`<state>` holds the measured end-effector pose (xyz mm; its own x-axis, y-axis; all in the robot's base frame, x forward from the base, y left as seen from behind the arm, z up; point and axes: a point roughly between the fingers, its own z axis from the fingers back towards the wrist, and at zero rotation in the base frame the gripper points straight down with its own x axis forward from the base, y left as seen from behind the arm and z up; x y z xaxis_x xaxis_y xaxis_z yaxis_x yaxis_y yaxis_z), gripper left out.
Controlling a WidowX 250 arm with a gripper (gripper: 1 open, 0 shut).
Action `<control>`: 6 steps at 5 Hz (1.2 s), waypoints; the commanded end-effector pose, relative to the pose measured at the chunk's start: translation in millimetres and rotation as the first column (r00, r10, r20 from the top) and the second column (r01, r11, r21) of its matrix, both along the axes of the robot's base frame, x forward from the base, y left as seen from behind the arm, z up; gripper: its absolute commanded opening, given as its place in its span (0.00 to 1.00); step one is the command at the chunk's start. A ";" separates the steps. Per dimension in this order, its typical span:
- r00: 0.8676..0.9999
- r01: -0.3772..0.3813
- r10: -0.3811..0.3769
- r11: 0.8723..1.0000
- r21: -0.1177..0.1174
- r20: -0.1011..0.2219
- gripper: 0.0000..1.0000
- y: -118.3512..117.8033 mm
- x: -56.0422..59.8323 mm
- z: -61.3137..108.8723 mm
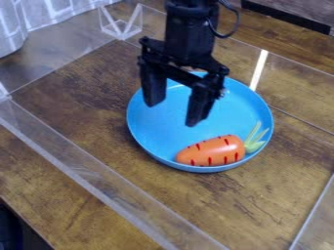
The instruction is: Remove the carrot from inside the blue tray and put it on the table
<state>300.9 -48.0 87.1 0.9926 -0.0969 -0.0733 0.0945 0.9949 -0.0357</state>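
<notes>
The carrot, orange with dark grooves and a pale-green top pointing right, lies inside the blue tray near its front rim. The round tray rests on the dark wood table. My black gripper hangs open above the tray's back-left part, its two fingers pointing down with an empty gap between them. It is up and to the left of the carrot, not touching it.
Clear acrylic walls border the table, one running along the left and front and another at the right. A pale cloth-like object sits beyond the wall at the top left.
</notes>
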 end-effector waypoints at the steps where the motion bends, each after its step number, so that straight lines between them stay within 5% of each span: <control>1: 0.998 0.014 -0.013 1.000 -0.020 0.063 1.00 -17.5 5.5 3.6; 6: 0.965 0.134 -0.097 0.981 -0.143 0.242 1.00 -49.2 29.7 -7.5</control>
<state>327.1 -98.7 65.5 0.9685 -0.2064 0.1391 0.2272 0.9614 -0.1552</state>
